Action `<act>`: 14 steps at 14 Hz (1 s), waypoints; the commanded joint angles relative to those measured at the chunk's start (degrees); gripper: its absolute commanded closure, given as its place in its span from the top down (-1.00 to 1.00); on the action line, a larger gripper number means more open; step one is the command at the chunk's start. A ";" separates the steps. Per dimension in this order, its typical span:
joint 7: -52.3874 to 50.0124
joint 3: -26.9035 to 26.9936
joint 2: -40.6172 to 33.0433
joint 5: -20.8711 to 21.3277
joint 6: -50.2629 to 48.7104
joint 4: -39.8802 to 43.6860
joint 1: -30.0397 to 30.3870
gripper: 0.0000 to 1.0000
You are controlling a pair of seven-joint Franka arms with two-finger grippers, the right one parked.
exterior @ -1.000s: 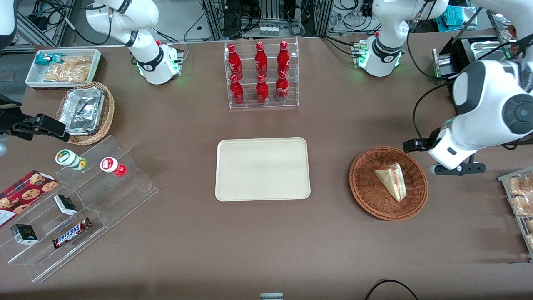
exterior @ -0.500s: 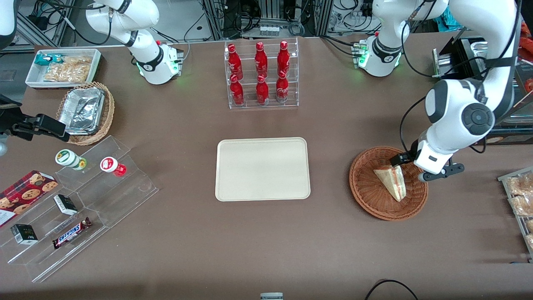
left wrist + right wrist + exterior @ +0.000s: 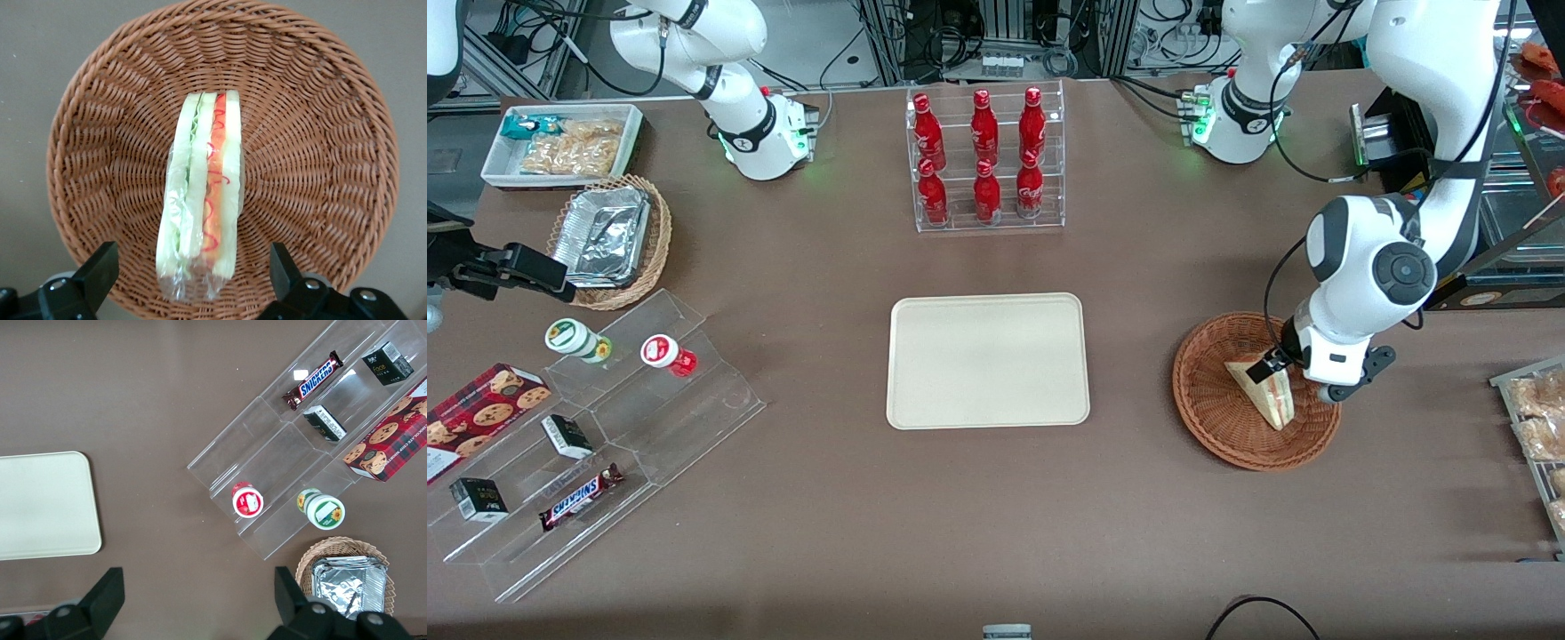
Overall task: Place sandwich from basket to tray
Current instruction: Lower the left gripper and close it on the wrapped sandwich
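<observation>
The sandwich (image 3: 1267, 391) (image 3: 200, 193), a plastic-wrapped wedge of white bread with red, orange and green filling, lies on its side in the round reddish-brown wicker basket (image 3: 1218, 418) (image 3: 347, 167). My left gripper (image 3: 1279, 372) (image 3: 193, 267) hangs just above the basket, open. Its two black fingers (image 3: 100, 267) are still above the sandwich, touching nothing. The cream rectangular tray (image 3: 987, 360) (image 3: 40, 503) lies bare at the table's middle, beside the basket toward the parked arm's end.
A clear rack of red bottles (image 3: 987, 160) stands farther from the camera than the tray. A clear stepped shelf (image 3: 596, 427) with snacks, a tan basket of foil trays (image 3: 609, 236) and a white bin (image 3: 560, 142) sit at the parked arm's end. Baked goods (image 3: 1538, 427) lie at the working arm's end.
The left arm has swung in from beside the basket and come down over it. The open gripper is now above the sandwich. The sandwich has not moved.
</observation>
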 commanded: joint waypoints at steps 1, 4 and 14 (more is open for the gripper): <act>-1.56 0.43 2.74 0.38 1.34 0.60 -0.47 0.94; -1.21 0.43 3.55 0.38 0.73 1.04 -0.30 -0.46; 6.84 -5.08 1.96 0.82 -16.82 13.67 -0.82 -0.76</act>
